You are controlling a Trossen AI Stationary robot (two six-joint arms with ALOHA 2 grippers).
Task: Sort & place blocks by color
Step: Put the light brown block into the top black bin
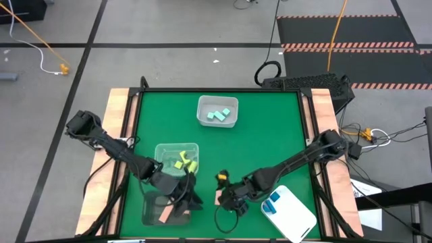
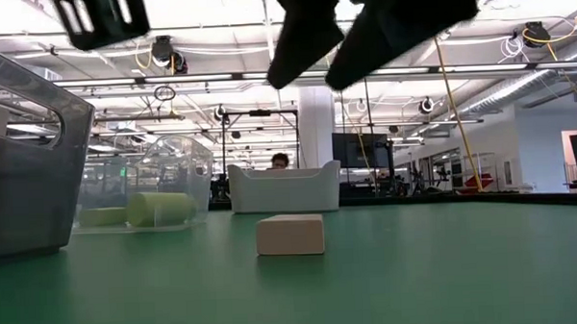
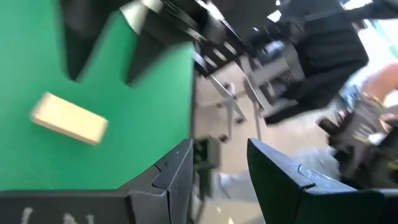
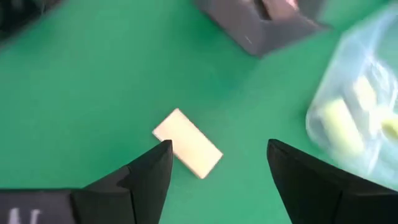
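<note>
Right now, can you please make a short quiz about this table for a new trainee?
1. True or false: the tan block lies on the green mat, outside every container.
2. Which container holds the mint blocks? A) the white tub B) the dark tray C) the clear tub
3. Fill in: the right claw hangs above the tan block with its fingers ____.

Key: 1 true; 2 A; 3 open
</note>
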